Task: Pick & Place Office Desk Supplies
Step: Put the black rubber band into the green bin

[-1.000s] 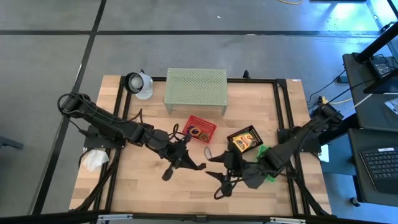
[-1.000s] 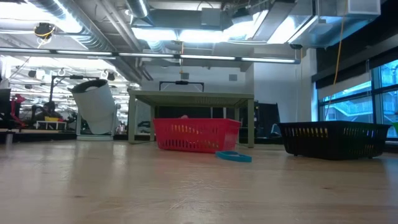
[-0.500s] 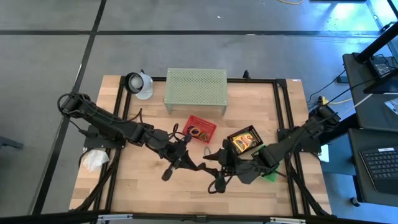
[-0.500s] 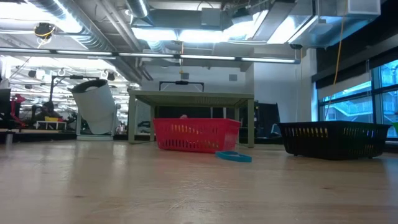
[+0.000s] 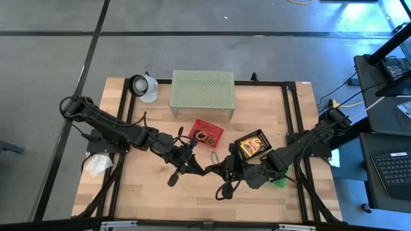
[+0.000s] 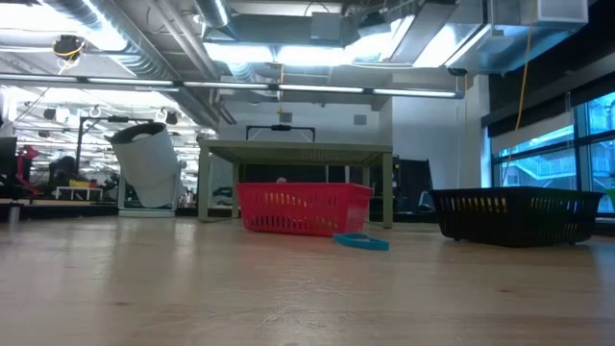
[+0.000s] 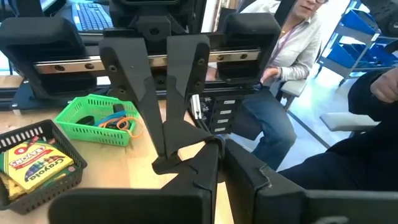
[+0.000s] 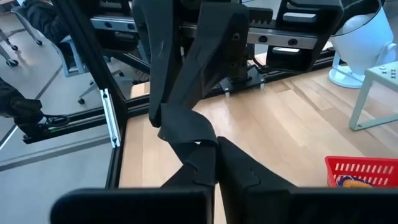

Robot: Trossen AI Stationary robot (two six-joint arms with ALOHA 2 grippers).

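The left hand and the right hand meet tip to tip over the middle of the pale wooden counter, a little towards the edge opposite the pale green perforated metal shelf. In both wrist views, each hand's fingers are drawn together to a narrow slit. There may be a small dark piece pinched where the tips meet, but it is too dark against the fingers to be sure.

The supplies lie close by:
- A yellow-and-green crayon box sits in the black mesh basket, between the hands and the right edge.
- Blue and orange loops fill the green mesh basket, nearer the right edge still.
- A single blue loop lies flat on the bare wood just in front of the red mesh basket, which sits between the hands and the shelf.

This looks like a pass from one hand to the other. To do it well, the receiving hand should close squarely on the piece before the giving hand lets go. Both should hold steady and level, so nothing small drops. The arms should then draw apart straight back, clear of the red basket's rim.
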